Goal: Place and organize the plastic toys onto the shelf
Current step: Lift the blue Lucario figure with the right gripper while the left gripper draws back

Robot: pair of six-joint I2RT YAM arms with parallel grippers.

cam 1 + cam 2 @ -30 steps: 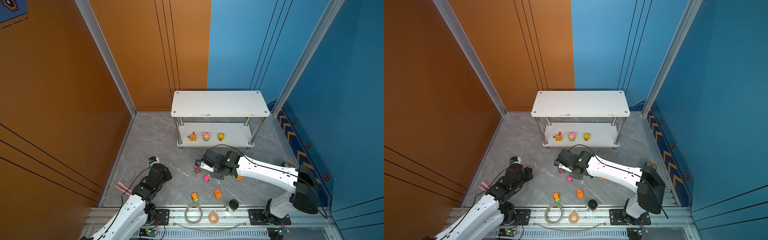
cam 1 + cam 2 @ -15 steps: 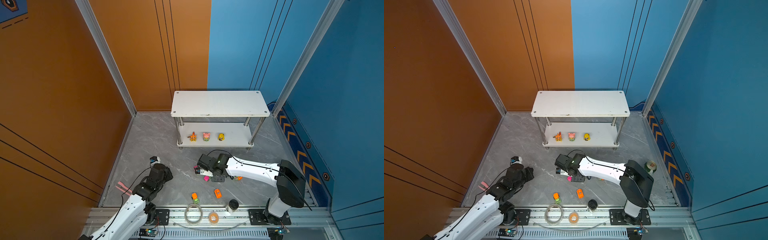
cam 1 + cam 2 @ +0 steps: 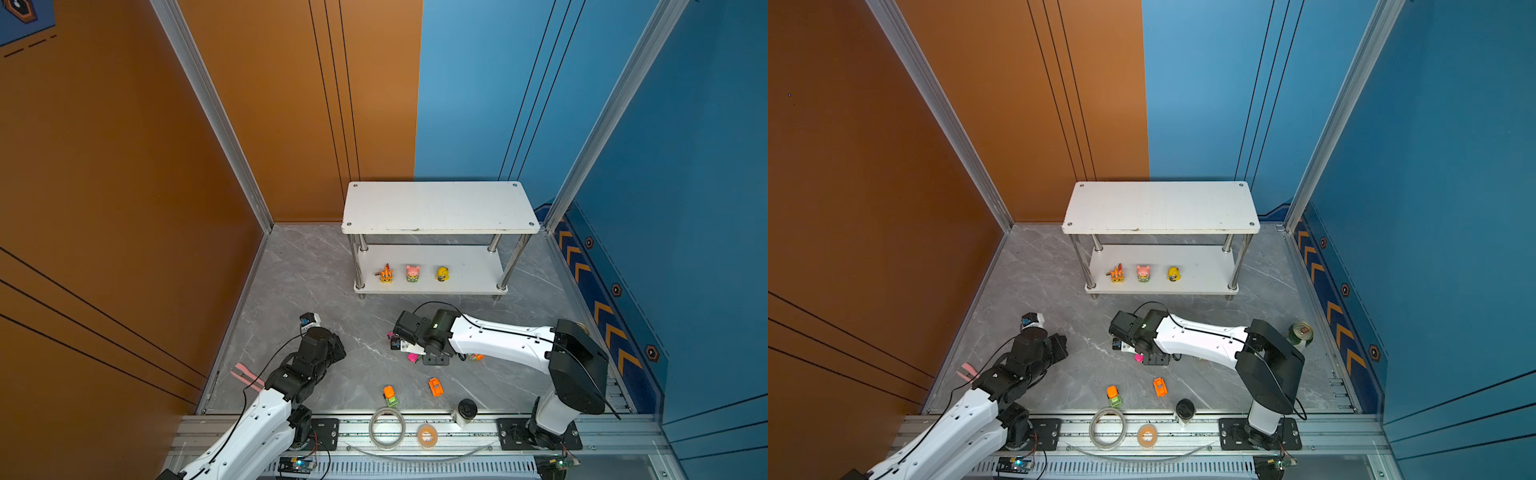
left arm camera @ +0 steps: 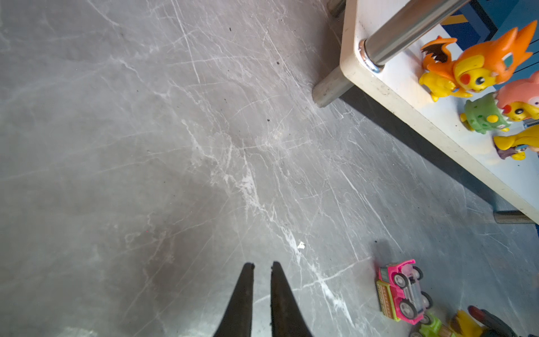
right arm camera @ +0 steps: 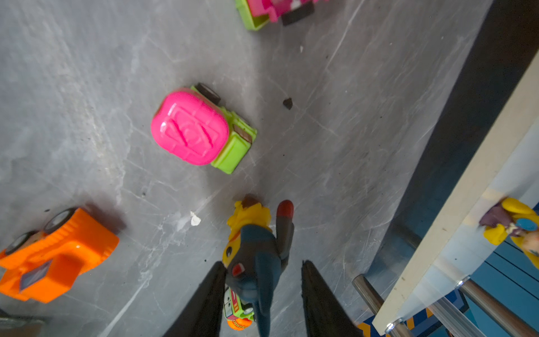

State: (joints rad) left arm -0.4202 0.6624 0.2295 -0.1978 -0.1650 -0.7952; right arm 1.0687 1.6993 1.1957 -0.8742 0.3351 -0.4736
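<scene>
The right gripper (image 5: 261,263) sits low, its pincer half open around the blue-grey figurine (image 5: 253,242) on the floor (image 5: 87,87), likely to grab it for the shelf (image 3: 440,208), where three figurines (image 3: 412,274) stand in a row. The left gripper (image 4: 262,265), nearly closed and empty, hangs aside.
</scene>
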